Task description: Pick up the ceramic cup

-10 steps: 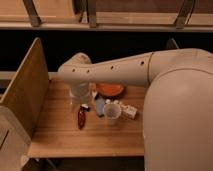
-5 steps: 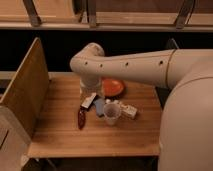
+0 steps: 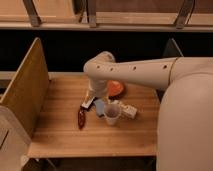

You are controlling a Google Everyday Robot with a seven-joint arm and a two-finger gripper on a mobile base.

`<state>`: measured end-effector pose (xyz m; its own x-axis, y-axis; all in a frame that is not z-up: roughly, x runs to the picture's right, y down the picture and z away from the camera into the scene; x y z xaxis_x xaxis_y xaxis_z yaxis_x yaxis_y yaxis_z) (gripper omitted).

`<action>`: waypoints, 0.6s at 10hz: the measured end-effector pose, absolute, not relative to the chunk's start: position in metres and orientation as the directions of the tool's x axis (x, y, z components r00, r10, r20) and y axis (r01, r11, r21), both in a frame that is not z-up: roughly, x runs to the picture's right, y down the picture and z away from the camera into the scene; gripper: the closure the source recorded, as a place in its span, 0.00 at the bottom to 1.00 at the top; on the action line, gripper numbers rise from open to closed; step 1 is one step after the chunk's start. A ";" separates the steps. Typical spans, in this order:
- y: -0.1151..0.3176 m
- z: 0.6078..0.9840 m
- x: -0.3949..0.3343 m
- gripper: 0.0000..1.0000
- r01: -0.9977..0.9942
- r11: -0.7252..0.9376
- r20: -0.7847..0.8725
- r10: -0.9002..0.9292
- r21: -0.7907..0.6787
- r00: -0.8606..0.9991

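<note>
The arm (image 3: 135, 70) is reaching in from the right and bending down over the table (image 3: 60, 135), and the gripper (image 3: 91, 100) is hanging well above it, behind and left of the cup (image 3: 111, 115). How wide it is standing I cannot tell, but it is not gripping anything. The cup is sitting upright near the middle of the table, rim up, and looks free of any grip. To do this well, I judge the gripper should be lining up squarely on the cup's wall before closing, since a skewed approach is risking a tip or a shove. It is crowded here: a box (image 3: 129, 110) is lying just right of the cup, perhaps touching it. A bluish thing (image 3: 100, 106) is sitting just to the cup's left, a dark red object (image 3: 81, 118) is lying further left, and the plate (image 3: 116, 88) is resting behind. Open room is showing toward the front edge and to the left, short of the upright panel (image 3: 25, 92), so lifting straight up is looking like the cleanest way out.
</note>
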<state>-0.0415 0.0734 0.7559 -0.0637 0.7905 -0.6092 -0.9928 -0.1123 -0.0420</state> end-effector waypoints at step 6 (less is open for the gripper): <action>0.110 0.784 -0.021 0.35 -0.985 -0.149 -0.736 0.657 0.082 -0.161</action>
<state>-0.0209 0.1105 0.7841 -0.1606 0.6572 -0.7364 -0.9854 -0.1490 0.0819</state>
